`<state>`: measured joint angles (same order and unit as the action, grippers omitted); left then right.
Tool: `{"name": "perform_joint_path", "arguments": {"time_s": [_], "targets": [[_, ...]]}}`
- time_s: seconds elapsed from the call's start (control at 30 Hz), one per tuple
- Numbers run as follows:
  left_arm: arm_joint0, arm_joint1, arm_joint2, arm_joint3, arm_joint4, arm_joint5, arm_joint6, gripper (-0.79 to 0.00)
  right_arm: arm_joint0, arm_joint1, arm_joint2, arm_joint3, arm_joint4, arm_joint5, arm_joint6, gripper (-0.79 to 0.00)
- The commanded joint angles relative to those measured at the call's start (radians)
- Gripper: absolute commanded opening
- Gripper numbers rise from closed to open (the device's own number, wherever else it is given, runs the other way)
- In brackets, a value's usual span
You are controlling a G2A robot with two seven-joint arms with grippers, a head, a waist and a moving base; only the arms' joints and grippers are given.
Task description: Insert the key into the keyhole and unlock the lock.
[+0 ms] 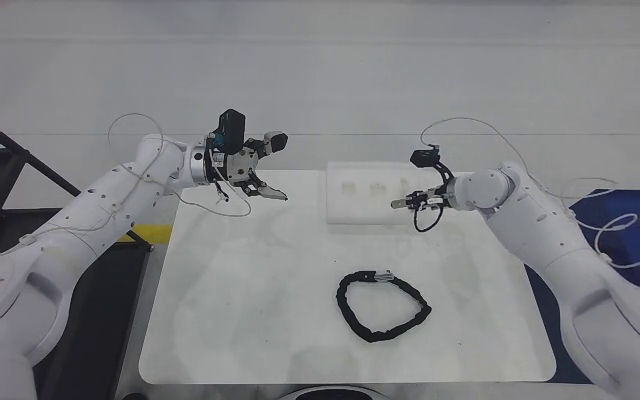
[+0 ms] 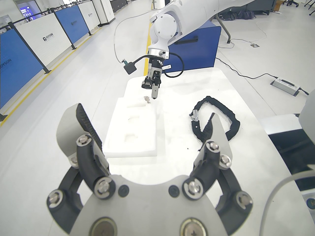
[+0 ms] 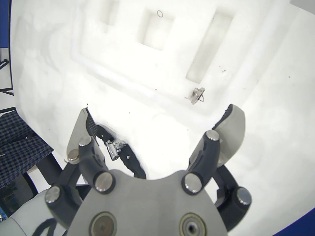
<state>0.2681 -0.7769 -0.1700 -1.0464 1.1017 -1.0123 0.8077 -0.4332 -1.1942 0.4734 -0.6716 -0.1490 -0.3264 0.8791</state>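
A small silver key (image 3: 196, 94) on a ring stands upright, stuck in the white foam block (image 3: 123, 74), beside its long slot. My right gripper (image 3: 157, 119) hangs open just above the key, which sits a little beyond its fingertips. From the left wrist view the key (image 2: 147, 98) stands under the right gripper (image 2: 151, 90). The black chain lock (image 1: 383, 305) lies looped on the table's middle, its metal lock end (image 2: 195, 114) pointing at the block. My left gripper (image 1: 265, 165) is open and empty, raised near the table's far left corner.
The foam block (image 1: 350, 205) has three recesses and stands at the table's back centre. A white mat (image 1: 250, 300) covers the table. A blue cabinet (image 2: 196, 47) stands behind the right arm. A black frame (image 1: 30, 170) stands off the left edge.
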Motion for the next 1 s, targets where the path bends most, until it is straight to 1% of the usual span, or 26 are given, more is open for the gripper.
{"name": "perform_joint_path", "arguments": {"time_s": [0.0,0.3,0.5,0.8,0.93,0.97], "targets": [[0.000,0.000,0.000,0.000,0.000,0.000,0.000,0.000,0.008,-0.013,-0.002,0.024,0.007,-0.019,0.006,0.000],[0.000,0.000,0.000,0.000,0.000,0.000,0.000,0.000,0.038,-0.079,-0.014,0.178,0.024,-0.049,0.010,0.000],[0.000,0.000,0.000,0.000,0.000,0.000,0.000,0.000,0.052,-0.120,-0.020,0.254,0.024,-0.072,0.016,0.000],[0.000,0.000,0.000,0.000,0.000,0.000,0.000,0.000,0.063,-0.164,-0.016,0.352,0.018,-0.101,-0.016,0.000],[0.000,0.000,0.000,0.000,0.000,0.000,0.000,0.000,0.065,-0.178,-0.012,0.380,0.014,-0.111,-0.033,-0.043],[0.000,0.000,0.000,0.000,0.000,0.000,0.000,0.000,0.065,-0.181,-0.011,0.387,0.012,-0.113,-0.037,-0.065]]}}
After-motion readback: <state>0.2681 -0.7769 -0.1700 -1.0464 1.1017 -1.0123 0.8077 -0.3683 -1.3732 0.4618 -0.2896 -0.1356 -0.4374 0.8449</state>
